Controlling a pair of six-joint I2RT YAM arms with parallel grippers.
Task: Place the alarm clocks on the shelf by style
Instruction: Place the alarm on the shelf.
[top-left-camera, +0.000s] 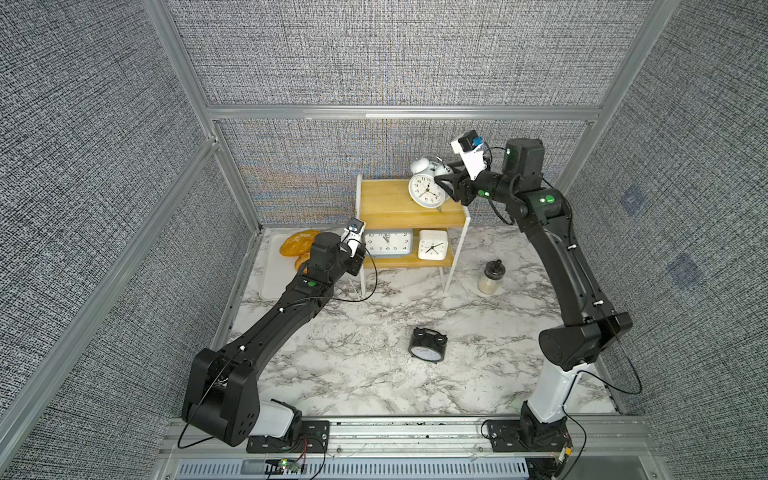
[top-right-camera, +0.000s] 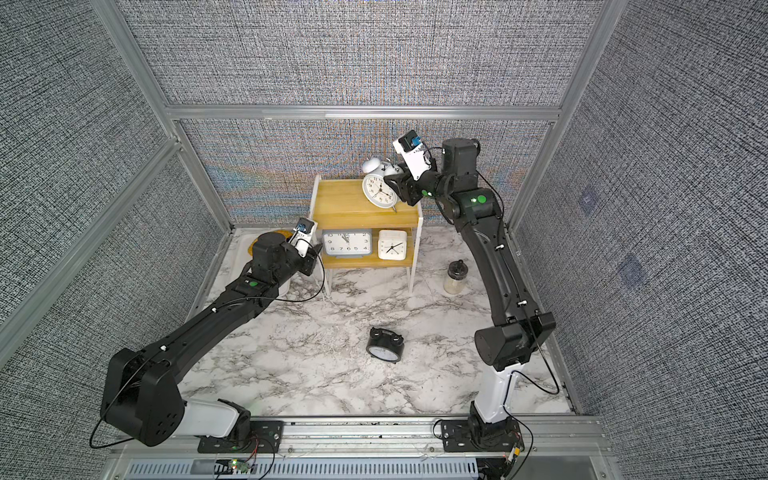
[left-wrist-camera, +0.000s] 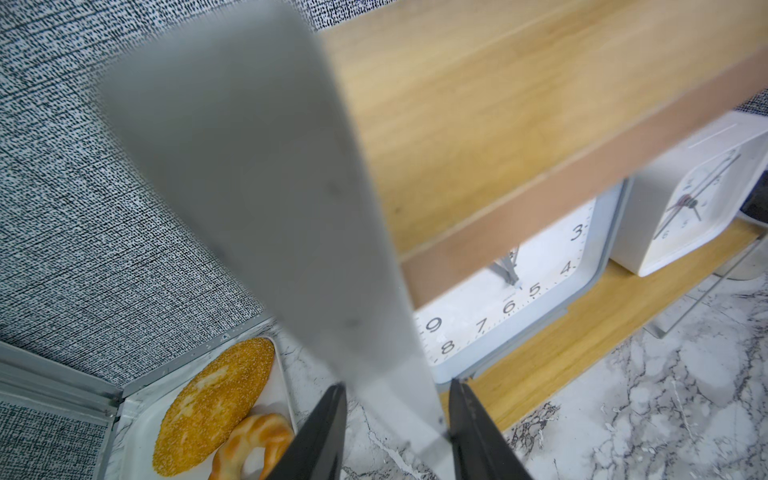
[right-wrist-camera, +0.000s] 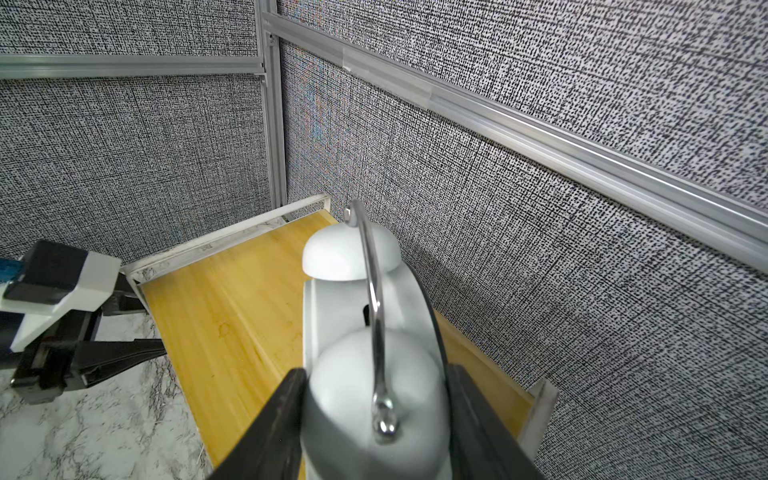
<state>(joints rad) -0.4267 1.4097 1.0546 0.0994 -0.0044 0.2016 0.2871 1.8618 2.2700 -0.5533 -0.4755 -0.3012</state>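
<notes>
a white tray (top-left-camera: 272, 282) holds a seeded loaf (top-left-camera: 297, 243), partly hidden by the left arm. the left tool (left-wrist-camera: 397, 386) is closed on the white metal leg of the two-tier shelf (top-left-camera: 395, 203) of yellow wooden boards. on its lower board stand a grey-blue rounded rectangular clock (top-left-camera: 388, 243), with black numerals legible and fine print under the 6 unreadable, and a small white square clock (top-left-camera: 433, 245). a round black twin-bell clock (top-left-camera: 427, 345) lies on the marbled counter (top-left-camera: 353, 374). the right tool (right-wrist-camera: 376, 372) grips a round white twin-bell clock (top-left-camera: 426, 189), tilted over the top board. a clear dark-lidded jar (top-left-camera: 491, 276) stands rightmost.
</notes>
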